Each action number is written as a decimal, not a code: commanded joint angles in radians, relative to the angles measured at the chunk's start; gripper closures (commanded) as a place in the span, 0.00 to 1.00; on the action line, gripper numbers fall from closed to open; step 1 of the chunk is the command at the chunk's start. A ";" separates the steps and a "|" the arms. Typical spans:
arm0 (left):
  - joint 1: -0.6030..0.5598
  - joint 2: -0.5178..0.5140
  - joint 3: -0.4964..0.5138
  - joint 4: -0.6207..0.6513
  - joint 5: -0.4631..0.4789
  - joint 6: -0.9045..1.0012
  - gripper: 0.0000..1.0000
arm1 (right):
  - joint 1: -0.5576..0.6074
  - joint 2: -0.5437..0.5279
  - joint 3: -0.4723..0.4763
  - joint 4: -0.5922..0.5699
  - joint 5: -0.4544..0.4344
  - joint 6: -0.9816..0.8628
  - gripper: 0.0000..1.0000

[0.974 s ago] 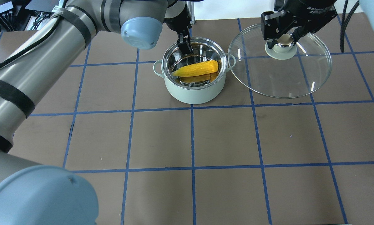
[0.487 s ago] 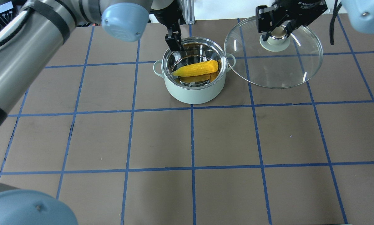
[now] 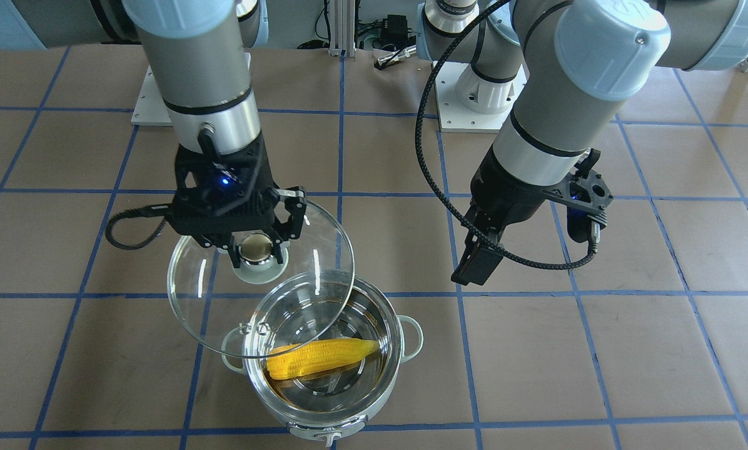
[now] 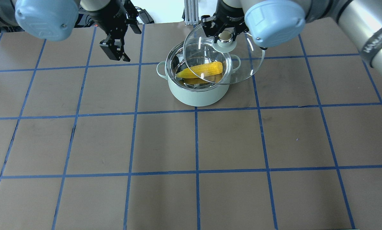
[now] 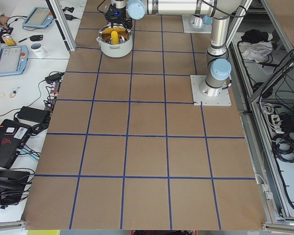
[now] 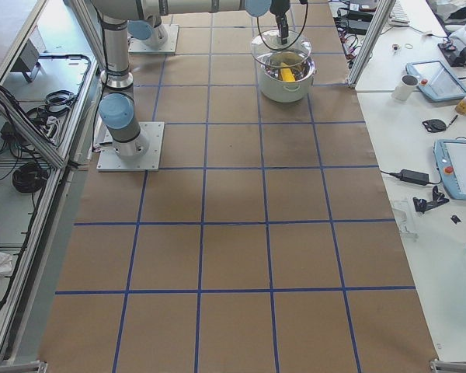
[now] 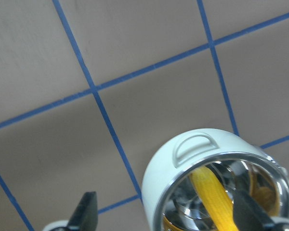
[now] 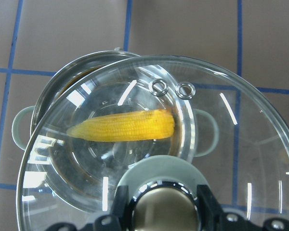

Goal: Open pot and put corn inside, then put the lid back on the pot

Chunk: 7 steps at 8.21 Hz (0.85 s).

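The mint-green pot stands open at the table's far middle, with the yellow corn lying in it. My right gripper is shut on the beige knob of the clear glass lid. It holds the lid over the pot's right-rear part, off-centre. The right wrist view looks through the lid at the corn. My left gripper is open and empty, left of the pot and apart from it. Its fingertips show spread wide, with the pot between them in the view.
The brown table carries a blue tape grid. In the front-facing view the lid overlaps the pot, and the left gripper hangs behind it on that view's right. Both arm bases stand at the back.
My left gripper has risen from above the pot and moved left. My right gripper has carried the lid left, from beside the pot to partly over it.
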 commanded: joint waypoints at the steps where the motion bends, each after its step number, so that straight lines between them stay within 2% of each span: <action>1: 0.024 0.069 -0.119 -0.001 0.113 0.230 0.00 | 0.090 0.130 -0.032 -0.113 -0.034 0.120 0.60; 2: 0.024 0.065 -0.116 0.003 0.115 0.317 0.00 | 0.090 0.149 -0.035 -0.139 -0.030 0.123 0.60; 5: 0.021 0.060 -0.128 0.003 0.115 0.327 0.00 | 0.090 0.221 -0.049 -0.161 -0.023 0.119 0.60; 7: 0.021 0.054 -0.128 0.003 0.115 0.327 0.00 | 0.090 0.230 -0.058 -0.170 -0.023 0.116 0.60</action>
